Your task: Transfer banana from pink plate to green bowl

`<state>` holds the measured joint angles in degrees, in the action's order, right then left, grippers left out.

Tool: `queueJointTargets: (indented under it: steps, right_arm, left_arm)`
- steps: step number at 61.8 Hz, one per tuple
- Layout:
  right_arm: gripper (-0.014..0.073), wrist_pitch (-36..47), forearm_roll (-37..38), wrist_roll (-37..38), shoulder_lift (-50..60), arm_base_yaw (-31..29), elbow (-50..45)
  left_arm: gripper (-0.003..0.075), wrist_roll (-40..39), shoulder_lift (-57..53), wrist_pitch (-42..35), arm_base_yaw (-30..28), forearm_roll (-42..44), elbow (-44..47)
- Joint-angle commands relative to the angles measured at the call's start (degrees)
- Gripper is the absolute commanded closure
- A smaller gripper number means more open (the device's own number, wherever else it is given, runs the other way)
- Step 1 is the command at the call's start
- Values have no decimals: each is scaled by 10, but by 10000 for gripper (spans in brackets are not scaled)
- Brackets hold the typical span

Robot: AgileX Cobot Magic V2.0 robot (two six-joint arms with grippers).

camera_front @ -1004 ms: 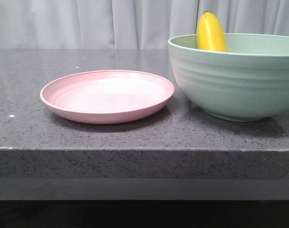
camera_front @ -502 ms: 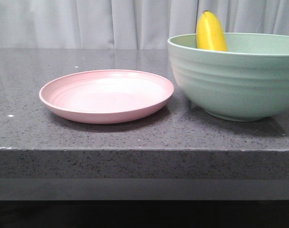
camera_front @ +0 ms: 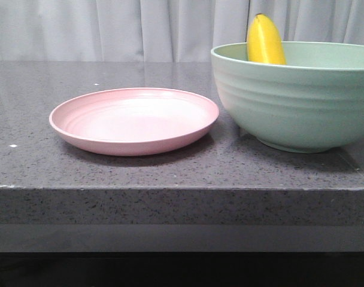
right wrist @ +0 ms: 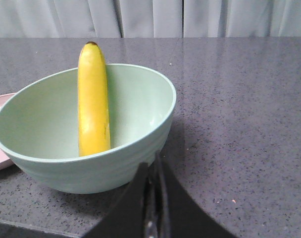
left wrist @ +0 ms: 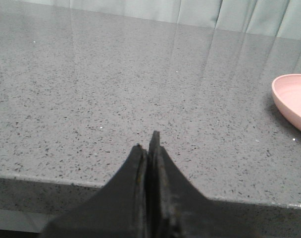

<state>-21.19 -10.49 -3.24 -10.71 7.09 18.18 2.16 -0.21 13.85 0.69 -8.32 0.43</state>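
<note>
The left gripper (left wrist: 149, 148) is sitting with its dark fingers pressed flat together and holding nothing, while the right gripper (right wrist: 153, 166) is likewise keeping its fingers closed tip to tip, gripping nothing between them

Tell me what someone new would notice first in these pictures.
The bright yellow banana stands nearly upright inside the green bowl, its tip poking above the rim, on the right of the grey table. Left of the bowl, the pink plate lies bare.
</note>
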Motion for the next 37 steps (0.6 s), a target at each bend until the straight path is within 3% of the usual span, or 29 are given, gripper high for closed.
queueJointTargets:
  steps: [1,21,37]
  right_arm:
    - [652,55,0,-3,-4,-2,7]
    - [652,102,7,-3,114,-23,-168]
    - [652,113,7,-3,125,-26,-198]
  left_arm:
    - [741,-3,-11,-43,-1,-6,2]
    - [741,-3,-11,-43,-1,-6,2]
    - [741,-3,-11,-43,-1,-6,2]
